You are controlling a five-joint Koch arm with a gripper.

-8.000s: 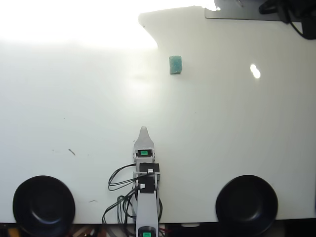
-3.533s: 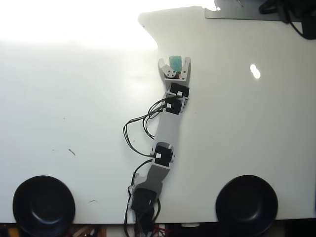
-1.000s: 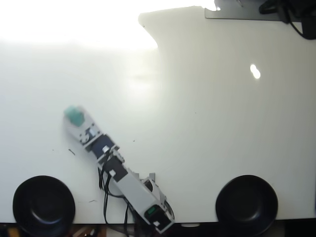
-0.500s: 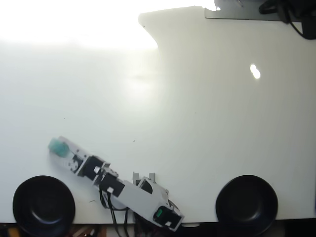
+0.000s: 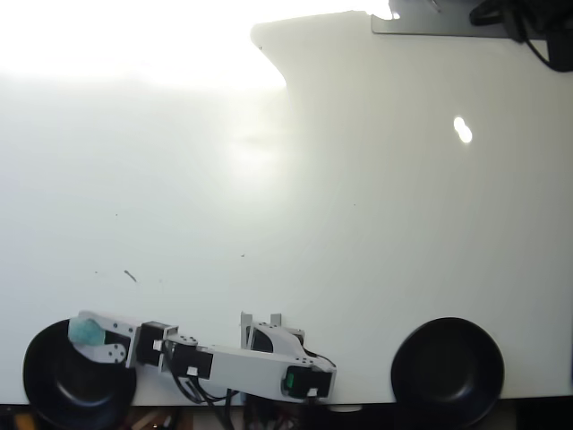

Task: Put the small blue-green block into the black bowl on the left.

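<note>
A: Where is the small blue-green block [image 5: 87, 332] at this moment?

B: It sits in the tip of the hand [image 5: 85, 333], over the upper part of the black bowl [image 5: 63, 385] at the lower left of the overhead view; the hand is closed on it, one white finger above the block and one below; the block is not lying in the bowl, it is kept between the fingers.

A: And how does the arm [image 5: 237, 367] lie?

B: It stretches low along the bottom edge of the surface [image 5: 295, 215], from its base near the bottom middle toward the left; the wrist is just beside the right rim of that bowl; black cables hang under the arm near the edge.

A: Is there another bowl?

B: Yes, a second black bowl [image 5: 447, 369] of the same look stands at the lower right, well apart from the arm; nothing is visible inside it.

A: What else is on the surface?

B: Only some small dark marks [image 5: 131, 276] at the left; strong light washes out the upper left corner, so I cannot tell details there; a grey plate [image 5: 430, 22] and dark cables are at the top right edge.
</note>
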